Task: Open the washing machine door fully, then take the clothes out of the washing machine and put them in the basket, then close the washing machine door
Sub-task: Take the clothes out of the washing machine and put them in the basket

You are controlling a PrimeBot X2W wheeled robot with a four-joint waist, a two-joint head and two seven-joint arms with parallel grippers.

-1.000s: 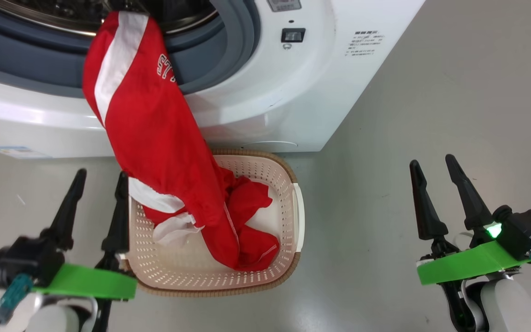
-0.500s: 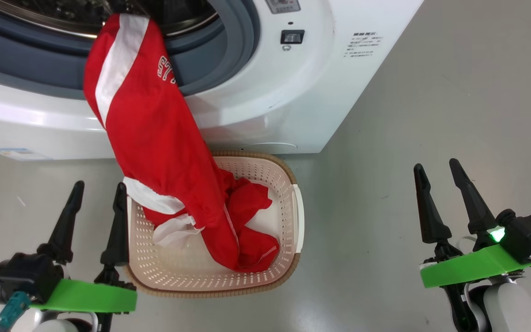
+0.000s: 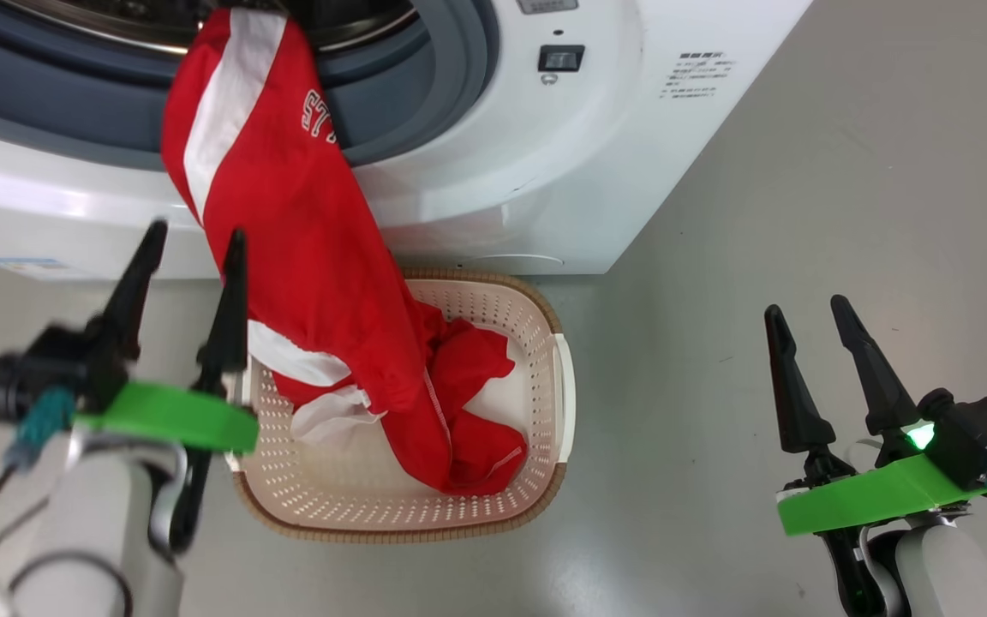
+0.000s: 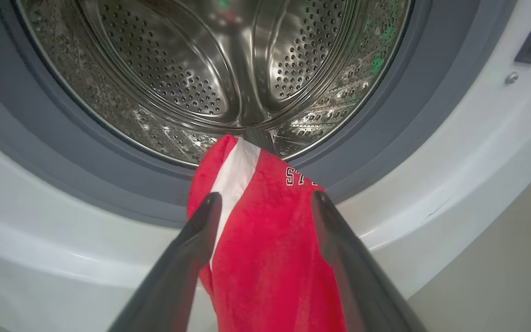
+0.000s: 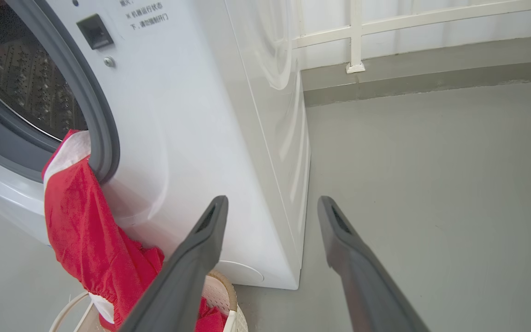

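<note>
Head view has the big white front-loading washing machine with its mouth uncovered, so the door-opening step looks done to me. The bright red garment with the white stripe is only halfway out. Its top end is hooked on the lip of the perforated steel drum, it drapes over the grey rubber ring, and its lower end lands in the cream perforated plastic basket, which sits on the grey floor right against the machine's front edge. More bunched red fabric lies at the basket's right side.

The left gripper is up beside the hanging cloth, fingers spread apart with nothing pinched. The right gripper is well off to the right over bare floor, also spread and empty.

What's left, I'd guess: pull that last end free, drop it in, shut the door. The drum looks empty otherwise.
</note>
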